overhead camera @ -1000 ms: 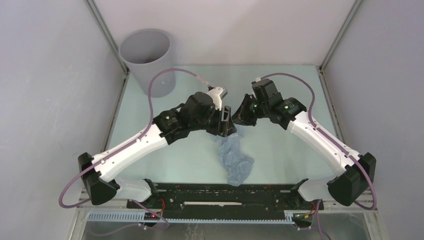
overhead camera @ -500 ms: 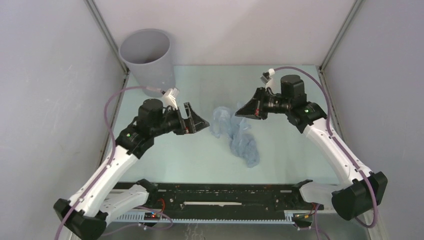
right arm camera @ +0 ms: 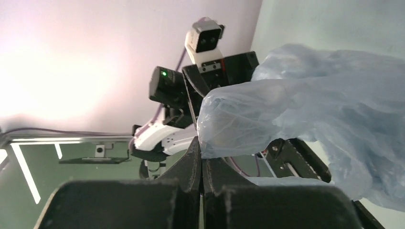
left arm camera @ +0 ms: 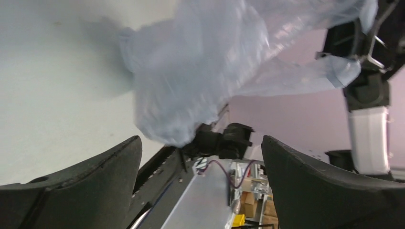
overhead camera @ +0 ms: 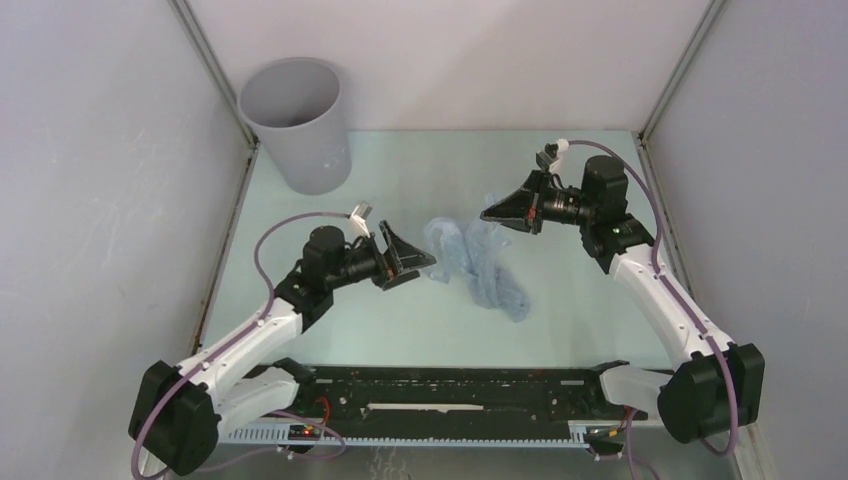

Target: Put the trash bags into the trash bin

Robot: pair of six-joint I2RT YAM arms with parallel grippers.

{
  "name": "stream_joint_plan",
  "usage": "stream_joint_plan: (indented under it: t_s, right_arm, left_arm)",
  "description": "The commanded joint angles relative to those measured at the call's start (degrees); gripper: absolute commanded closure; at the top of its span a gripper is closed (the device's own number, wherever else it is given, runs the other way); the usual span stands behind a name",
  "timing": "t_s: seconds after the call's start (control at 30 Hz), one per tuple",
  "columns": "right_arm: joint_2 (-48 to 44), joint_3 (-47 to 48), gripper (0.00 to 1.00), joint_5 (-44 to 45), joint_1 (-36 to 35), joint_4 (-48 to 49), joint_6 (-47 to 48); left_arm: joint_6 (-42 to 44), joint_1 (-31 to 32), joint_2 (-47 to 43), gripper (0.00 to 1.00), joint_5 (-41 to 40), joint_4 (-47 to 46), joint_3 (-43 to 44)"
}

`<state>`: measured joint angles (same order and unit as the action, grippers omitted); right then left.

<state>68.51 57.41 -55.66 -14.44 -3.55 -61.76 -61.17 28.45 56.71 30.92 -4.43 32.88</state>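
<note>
Now my right tool (right arm camera: 199, 147) pinches the trash bag (overhead camera: 490, 275).
Beside it my left tool (left arm camera: 200, 141) gapes wide; the trash bin (overhead camera: 300, 140) stands far left.

We take this for a robotics lab, a closed test cell. Plain pale wall panels (overhead camera: 100, 180) set in bare aluminium posts (overhead camera: 212, 68) box in a pale green table (overhead camera: 560, 300). A left arm (overhead camera: 250, 335) and a right arm (overhead camera: 660, 290), white and black, stand on a black rail (overhead camera: 450, 385) at its near edge, trailing purple cables (overhead camera: 290, 220). Beyond the table, our left wrist view catches loose wiring (left arm camera: 232, 179) and metal framing.
</note>
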Motion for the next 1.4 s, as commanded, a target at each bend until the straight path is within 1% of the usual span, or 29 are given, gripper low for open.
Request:
stream_joint_plan:
  t_s: [0.0, 0.2, 0.33, 0.43, 0.5, 0.57, 0.7, 0.8, 0.93, 1.07, 1.17, 1.27, 1.37]
  right_arm:
    - [0.1, 0.6, 1.0, -2.4, 0.8, 9.2, -6.9]
    - [-0.3, 0.5, 1.0, -3.9, 1.1, 12.1, -11.3]
    - [-1.2, 0.5, 1.0, -4.3, 1.1, 12.5, -12.2]
    - [-1.6, 0.5, 1.0, -4.4, 1.1, 12.4, -12.3]
    - [-1.8, 0.5, 1.0, -4.4, 1.2, 12.1, -12.1]
    - [-2.0, 0.5, 1.0, -4.3, 1.3, 11.8, -12.1]
    - [-2.4, 0.5, 1.0, -4.2, 1.5, 12.0, -12.2]
    - [-2.6, 0.5, 1.0, -4.2, 1.9, 12.5, -12.5]
    - [-2.9, 0.5, 1.0, -4.5, 2.3, 13.4, -13.2]
    - [-3.1, 0.5, 1.0, -4.6, 2.6, 13.5, -13.5]
    - [-3.4, 0.5, 1.0, -4.2, 2.7, 13.7, -13.7]
    - [-3.2, 0.5, 1.0, -4.0, 2.7, 14.9, -14.7]
    - [-3.5, 0.5, 1.0, -4.3, 2.7, 15.2, -15.0]
  left_arm:
    - [-7.8, 3.6, -0.2, 0.0, -0.7, -19.2, -3.5]
    - [-10.6, 4.3, -1.0, 0.0, -8.5, -20.7, -6.1]
    - [-13.5, 4.3, 1.7, 0.0, -9.2, -22.4, -6.4]
    - [-18.1, 4.3, 5.5, 0.03, -8.3, -29.4, -7.5]
    - [-21.1, 4.3, 7.6, 0.08, -8.2, -33.9, -8.2]
    - [-22.8, 4.5, 9.1, 0.12, -7.7, -36.3, -7.8]
    - [-23.4, 5.4, 10.1, 0.16, -7.5, -36.4, -7.2]
    - [-23.5, 6.6, 10.8, 0.13, -7.8, -36.4, -7.5]
    - [-23.5, 6.8, 12.8, 0.14, -8.0, -36.8, -6.9]
    - [-23.8, 6.8, 14.8, 0.2, -7.7, -37.2, -5.4]
    - [-23.8, 6.8, 15.3, 0.22, -7.9, -36.5, -5.1]
    - [-23.8, 6.8, 15.0, 0.23, -8.5, -36.0, -5.7]
    - [-23.7, 6.8, 15.3, 0.27, -8.8, -35.8, -5.2]
